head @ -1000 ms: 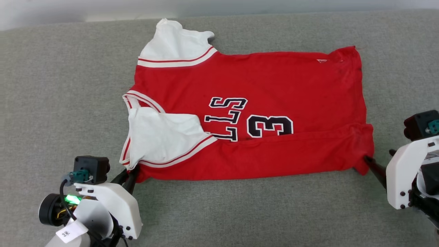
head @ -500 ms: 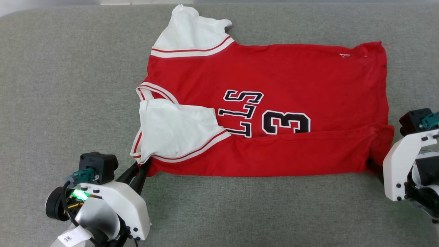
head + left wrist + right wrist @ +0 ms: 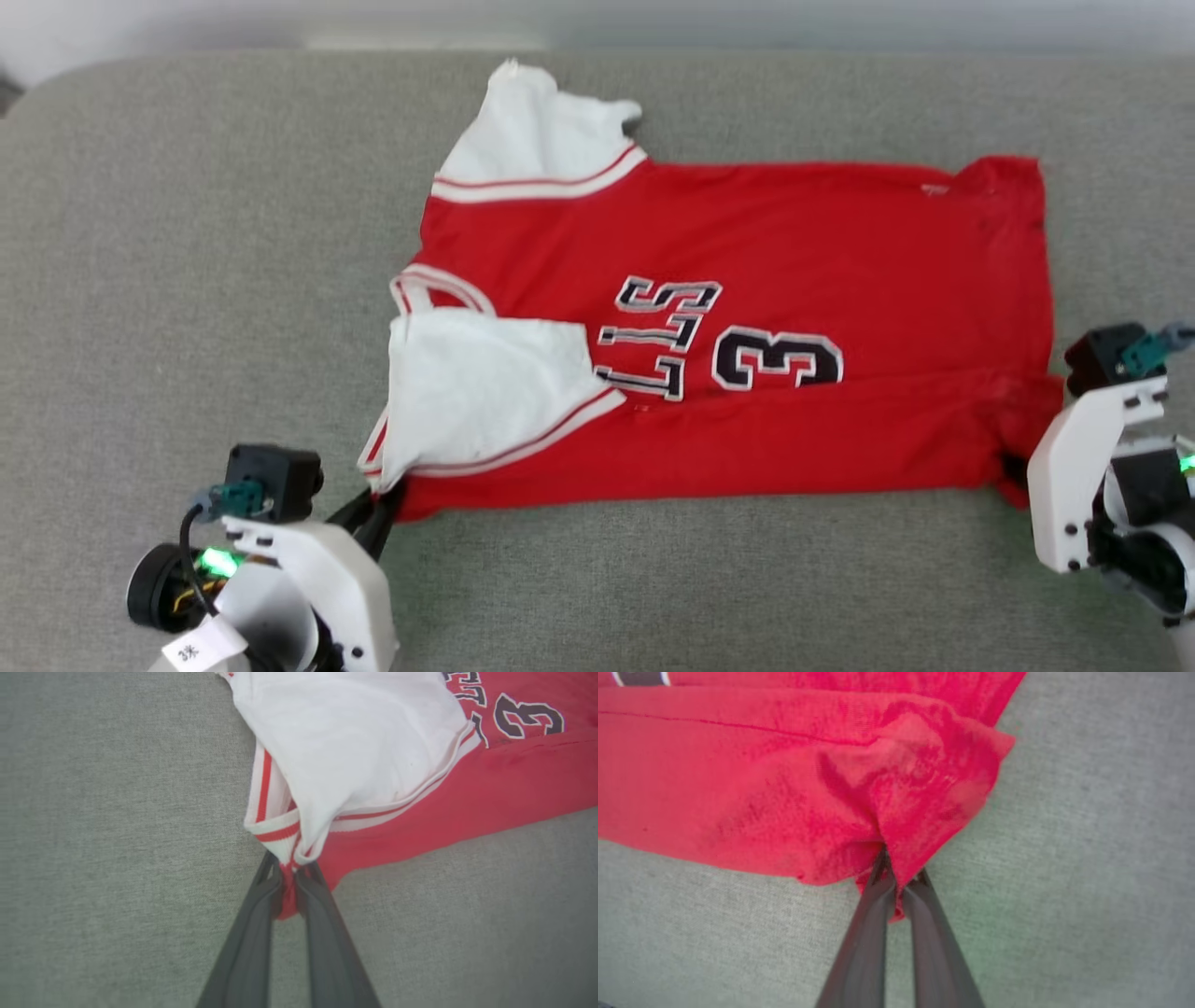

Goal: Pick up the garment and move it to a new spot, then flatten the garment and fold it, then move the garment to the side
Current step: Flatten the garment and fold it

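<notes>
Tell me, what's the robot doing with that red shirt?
The robot is folding a red jersey-style T-shirt with white sleeves, spread on a grey fabric surface. Its near edge is already folded over. The left gripper pinches the sleeve-end corner, and the right gripper pinches the hem corner.

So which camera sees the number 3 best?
The head view: the 3 shows clearly, mid-picture, on the garment. The left wrist view catches it small, in a corner; the right wrist view gets a dark scrap, perhaps lettering.
</notes>
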Robot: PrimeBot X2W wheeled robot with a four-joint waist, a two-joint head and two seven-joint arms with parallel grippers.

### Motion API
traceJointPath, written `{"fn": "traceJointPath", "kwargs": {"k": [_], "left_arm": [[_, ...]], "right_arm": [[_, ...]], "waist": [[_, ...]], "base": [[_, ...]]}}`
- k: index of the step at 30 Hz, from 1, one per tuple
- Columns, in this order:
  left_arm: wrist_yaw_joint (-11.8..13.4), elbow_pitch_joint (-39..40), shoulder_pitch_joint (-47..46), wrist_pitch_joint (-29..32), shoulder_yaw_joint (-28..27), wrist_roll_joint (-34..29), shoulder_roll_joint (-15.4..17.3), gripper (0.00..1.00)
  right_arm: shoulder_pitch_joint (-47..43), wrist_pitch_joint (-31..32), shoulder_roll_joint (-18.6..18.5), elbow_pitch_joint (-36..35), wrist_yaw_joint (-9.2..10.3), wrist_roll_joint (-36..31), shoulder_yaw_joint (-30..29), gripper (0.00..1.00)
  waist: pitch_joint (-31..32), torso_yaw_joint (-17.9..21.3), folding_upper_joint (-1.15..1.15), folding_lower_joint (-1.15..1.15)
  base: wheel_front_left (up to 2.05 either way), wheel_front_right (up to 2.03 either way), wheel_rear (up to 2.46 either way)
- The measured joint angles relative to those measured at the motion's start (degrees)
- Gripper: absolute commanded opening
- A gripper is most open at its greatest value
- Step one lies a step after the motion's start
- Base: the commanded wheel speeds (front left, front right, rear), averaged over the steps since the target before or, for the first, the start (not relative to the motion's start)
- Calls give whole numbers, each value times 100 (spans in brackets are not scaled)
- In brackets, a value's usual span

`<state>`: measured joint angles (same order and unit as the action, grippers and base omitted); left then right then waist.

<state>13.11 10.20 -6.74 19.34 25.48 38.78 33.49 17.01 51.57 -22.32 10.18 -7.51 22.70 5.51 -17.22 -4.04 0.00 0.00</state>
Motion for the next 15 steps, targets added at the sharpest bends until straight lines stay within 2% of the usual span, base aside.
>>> {"fn": "traceJointPath", "kwargs": {"k": [9,15], "left_arm": [[63,76,773,194,25,181,337,0],[73,280,1212,268,86,336,401,0]], "right_arm": [[-733,159,-281,-501,-2,371,-169,0],[-1379,352,-370,-1004,-3,505,-521,0]], "waist": [[626,189,0,0],[838,295,0,0]], "base": [[0,0,0],[0,0,0]]}}
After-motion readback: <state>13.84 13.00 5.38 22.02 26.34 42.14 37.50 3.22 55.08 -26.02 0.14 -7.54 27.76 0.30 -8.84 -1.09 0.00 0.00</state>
